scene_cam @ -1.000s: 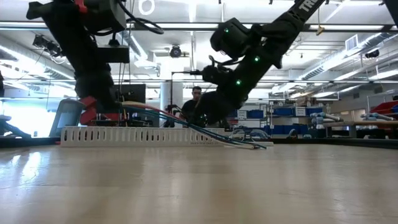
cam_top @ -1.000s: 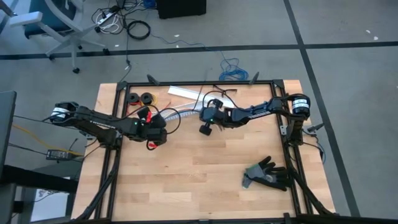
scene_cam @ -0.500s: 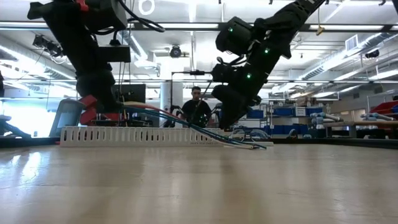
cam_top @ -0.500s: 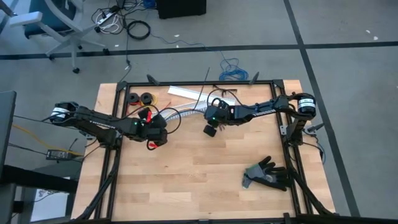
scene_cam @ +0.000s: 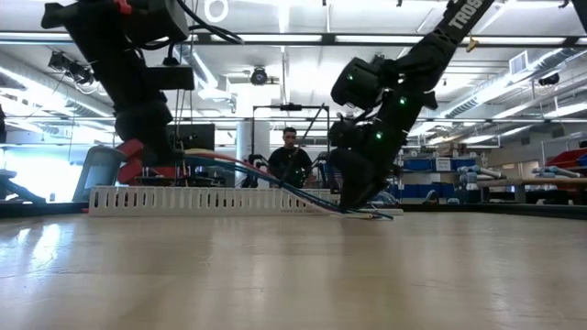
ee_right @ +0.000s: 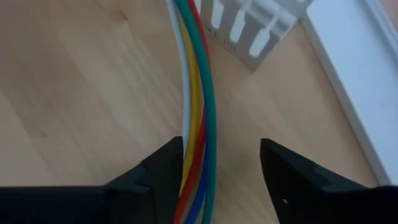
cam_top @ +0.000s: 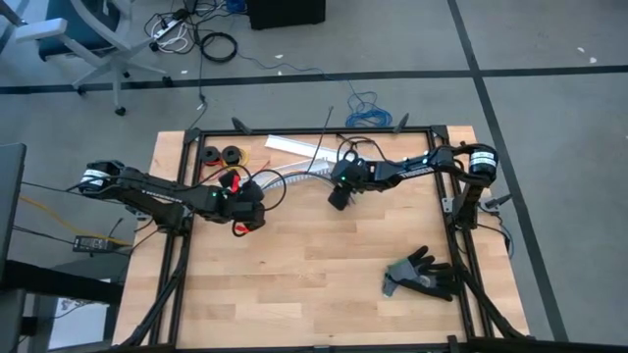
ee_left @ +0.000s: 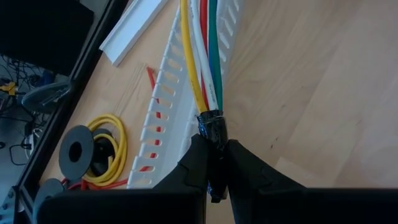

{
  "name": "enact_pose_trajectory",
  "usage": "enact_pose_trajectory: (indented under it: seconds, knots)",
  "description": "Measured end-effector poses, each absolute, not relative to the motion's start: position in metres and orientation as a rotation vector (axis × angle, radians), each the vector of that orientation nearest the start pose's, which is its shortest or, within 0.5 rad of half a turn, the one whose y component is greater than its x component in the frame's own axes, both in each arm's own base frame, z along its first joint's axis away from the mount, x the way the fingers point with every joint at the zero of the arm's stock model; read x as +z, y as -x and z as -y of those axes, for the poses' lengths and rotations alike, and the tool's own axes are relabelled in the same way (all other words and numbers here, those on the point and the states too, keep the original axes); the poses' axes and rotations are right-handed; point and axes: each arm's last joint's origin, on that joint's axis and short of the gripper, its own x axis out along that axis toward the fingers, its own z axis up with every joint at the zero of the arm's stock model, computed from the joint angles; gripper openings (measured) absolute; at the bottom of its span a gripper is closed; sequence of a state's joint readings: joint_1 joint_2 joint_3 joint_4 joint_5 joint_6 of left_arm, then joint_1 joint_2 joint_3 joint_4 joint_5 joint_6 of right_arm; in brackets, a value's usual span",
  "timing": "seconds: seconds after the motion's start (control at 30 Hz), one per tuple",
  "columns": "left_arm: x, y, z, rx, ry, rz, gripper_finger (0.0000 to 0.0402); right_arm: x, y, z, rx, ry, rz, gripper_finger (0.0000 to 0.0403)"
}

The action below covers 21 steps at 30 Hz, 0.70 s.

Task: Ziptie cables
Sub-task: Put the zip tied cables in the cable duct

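The left tool [ee_left: 214, 168] was clamped on the taped end of the cables [ee_left: 202, 56], which ran from it past the white slotted duct [ee_left: 165, 118] across the wooden surface [cam_top: 314, 265]. The right tool [ee_right: 217, 168] stood with its fingers apart on either side of the cables' far stretch, the bundle lying between them against one finger [ee_right: 163, 171]. A black glove [cam_top: 422, 274] lay well apart, near the surface's right edge.

Table [cam_top: 294, 275] pale wood, smooth; cables [ee_right: 198, 93] glossy plastic-sheathed; slotted duct [ee_left: 163, 118] white matt plastic.
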<state>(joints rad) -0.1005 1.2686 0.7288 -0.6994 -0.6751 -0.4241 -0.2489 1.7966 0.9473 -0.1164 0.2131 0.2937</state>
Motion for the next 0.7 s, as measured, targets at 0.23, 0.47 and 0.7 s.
enact_pose_trajectory:
  seconds: [0.23,0.47,0.7]
  knots:
    - [0.196,-0.213,0.003,0.723,-0.105,-1.015,0.0039,0.131,-0.326,0.085,-0.486,-0.328,-0.884,0.0207]
    - [0.196,-0.214,0.003,0.722,-0.101,-1.006,0.0039,0.127,-0.324,0.080,-0.493,-0.324,-0.904,0.0149]
    - [0.196,-0.213,0.003,0.707,-0.149,-1.025,0.0039,0.127,-0.323,0.075,-0.493,-0.230,-0.929,0.0014]
